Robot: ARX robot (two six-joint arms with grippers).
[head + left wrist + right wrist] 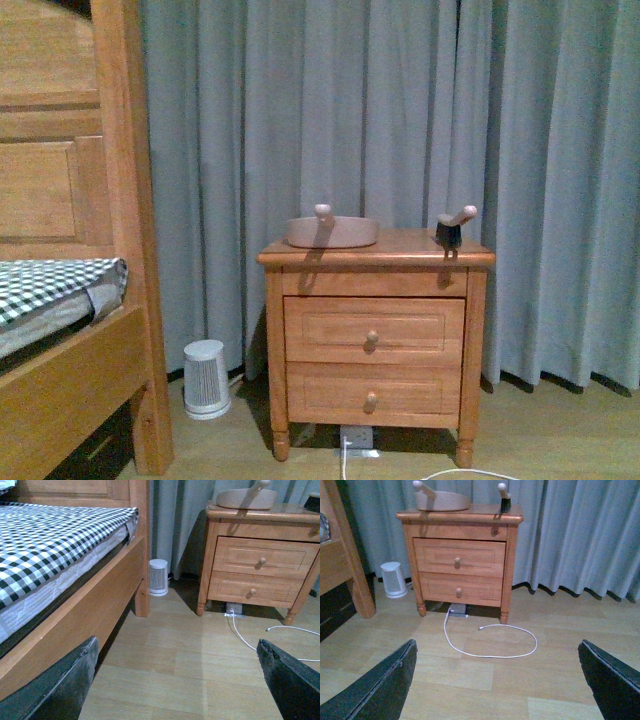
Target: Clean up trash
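The trash, a white tissue wad, did not show in any view; where it lay could not be told. The likely tools sat on the table (375, 257): the dustpan (331, 232) toward its bed-side end and the brush (452, 228) near the opposite corner, handle tilted up.

Both stood close to the table's front edge, so a clumsy reach could have nudged either one off. The brush's narrow, slanted handle looked the likelier to slip.

The left gripper (176, 645) and the right gripper (496, 645) were both spread wide and empty, at about table height, well short of the table.

In front of the table a white cable (490, 655) looped across the floor from a socket block (458, 610) under it; a low sweep there could have snagged it. A small white heater (206, 378) stood between the table and the bed (80, 380), leaving that gap tight. The curtain (300, 100) closed off the space behind. Open floor lay in front of the table and to its far side from the bed.
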